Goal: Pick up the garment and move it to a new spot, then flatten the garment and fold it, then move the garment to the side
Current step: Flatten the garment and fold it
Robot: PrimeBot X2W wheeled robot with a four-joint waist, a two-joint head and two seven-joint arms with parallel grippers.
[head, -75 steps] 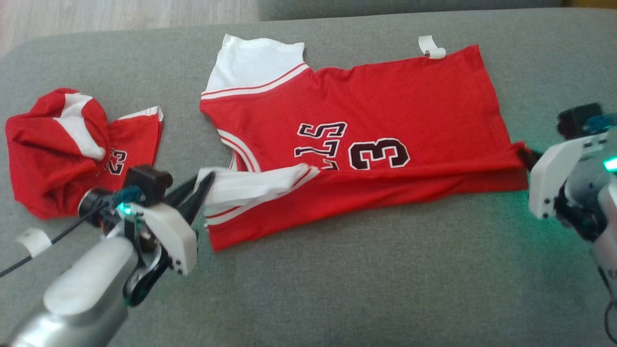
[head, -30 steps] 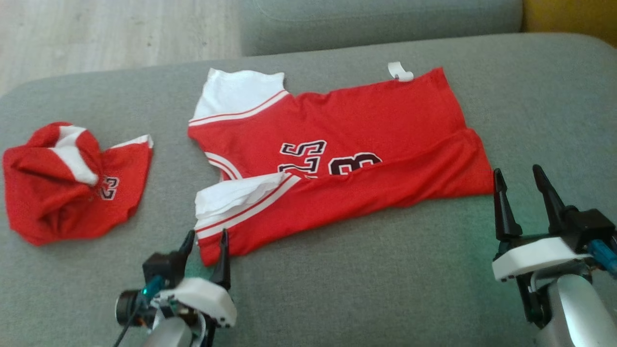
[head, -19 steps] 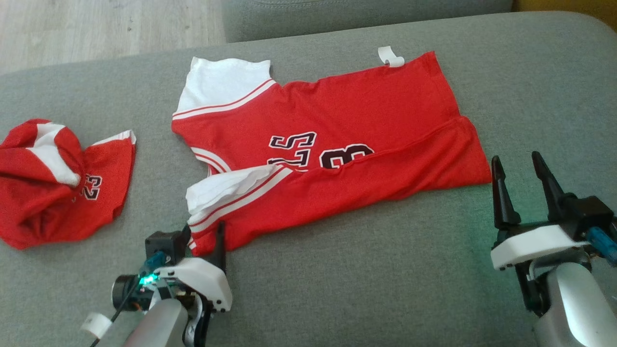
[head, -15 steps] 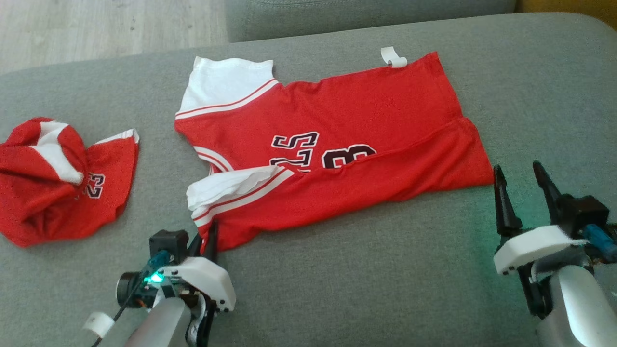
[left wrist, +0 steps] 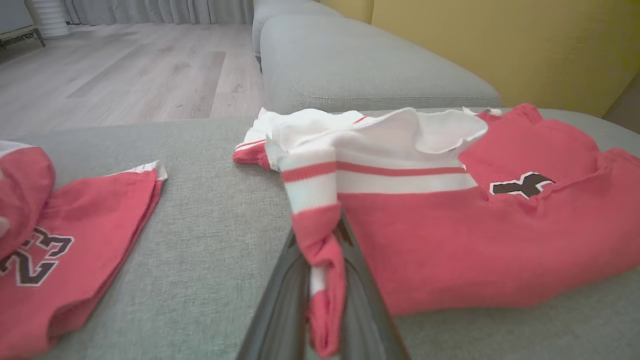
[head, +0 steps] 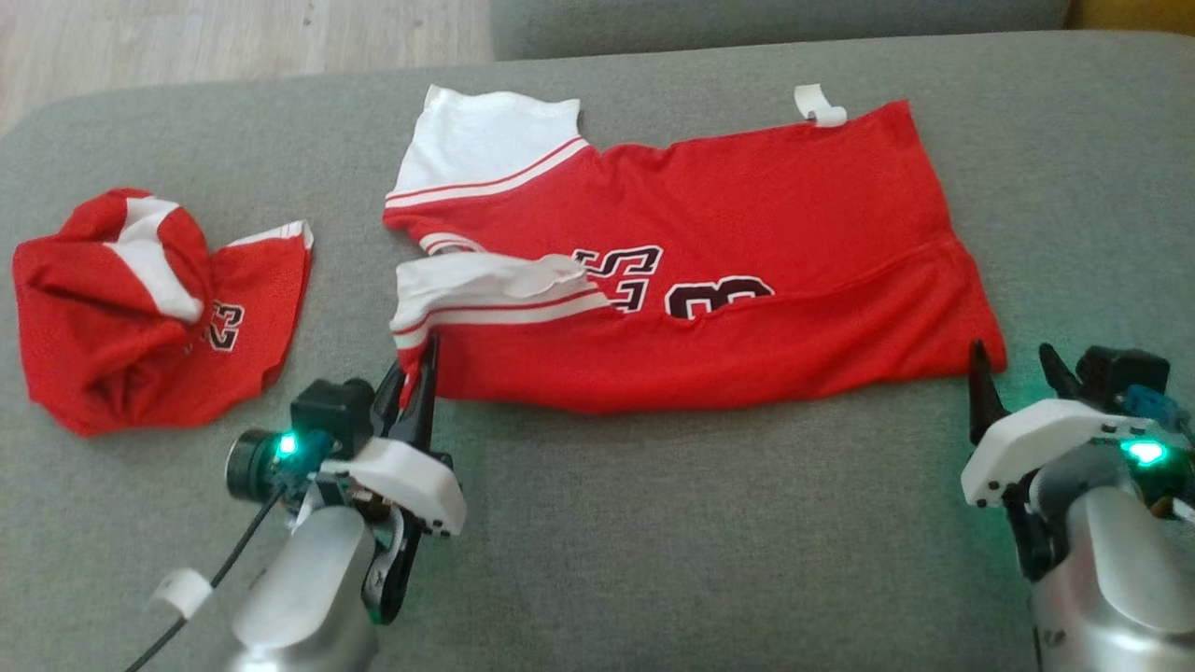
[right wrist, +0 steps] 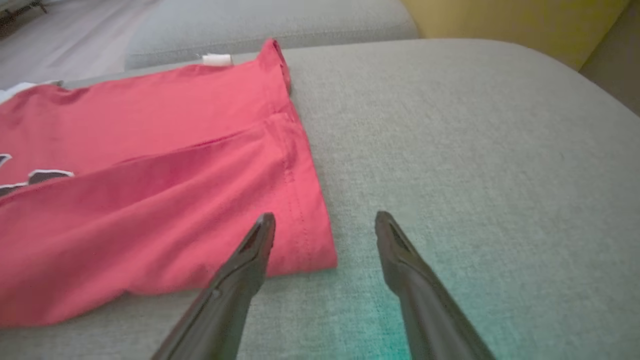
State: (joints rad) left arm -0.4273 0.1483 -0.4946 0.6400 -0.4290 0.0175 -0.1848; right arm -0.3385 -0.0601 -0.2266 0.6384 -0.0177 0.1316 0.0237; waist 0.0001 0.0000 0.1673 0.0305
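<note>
The left claw (head: pixel 415 362) was clamped on the near sleeve corner of the red garment (head: pixel 747 215), whose hem corner lay just beside the wide-open, empty right claw (head: pixel 1011 357).

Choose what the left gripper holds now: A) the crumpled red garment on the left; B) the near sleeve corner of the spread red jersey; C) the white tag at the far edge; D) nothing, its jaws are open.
B: in the left wrist view the left gripper has its jaws shut on a red-and-white corner of the jersey; the crumpled garment lies apart.
</note>
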